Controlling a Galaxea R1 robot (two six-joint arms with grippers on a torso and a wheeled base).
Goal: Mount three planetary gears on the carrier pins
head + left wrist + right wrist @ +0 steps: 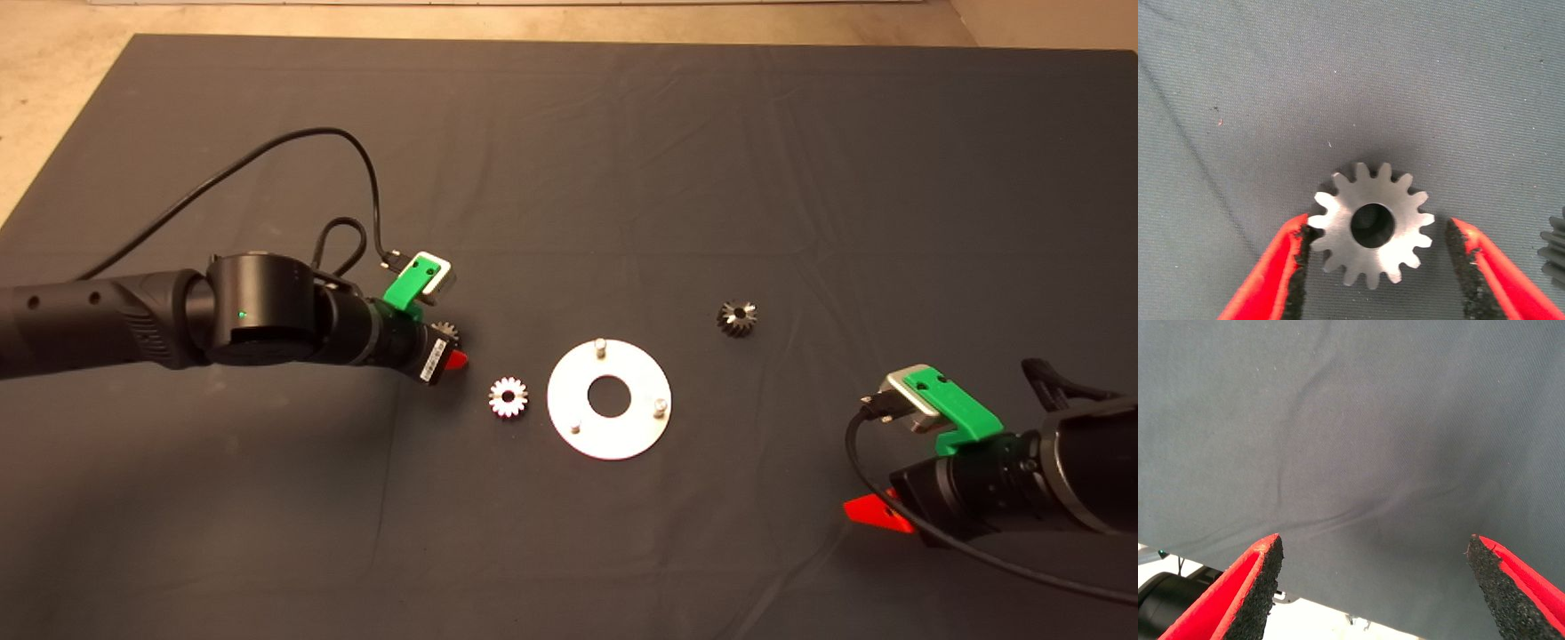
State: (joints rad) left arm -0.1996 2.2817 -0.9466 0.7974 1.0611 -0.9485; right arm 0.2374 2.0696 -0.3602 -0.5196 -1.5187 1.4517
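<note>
My left gripper (pixel 447 345) is low over the mat, left of the carrier plate (pixel 622 437), open around one planetary gear (pixel 1371 223) that lies flat between its fingers. One pad (pixel 1300 250) is at the gear's teeth; the other pad (pixel 1466 252) stands a little off. In the head view this gear (pixel 445 331) is mostly hidden by the wrist. A second gear (pixel 508 396) lies just left of the plate and a third (pixel 736 318) lies to its upper right. Three carrier pins (pixel 601 345) (pixel 660 406) (pixel 576 427) stand bare on the plate. My right gripper (pixel 876 514) waits at the lower right, open (pixel 1375 543) and empty.
The left arm's black cable (pixel 293 142) loops over the mat behind the left wrist. The edge of another gear (pixel 1555 253) shows just beside the left gripper's finger. The mat's far edge meets pale floor (pixel 53 80) at the upper left.
</note>
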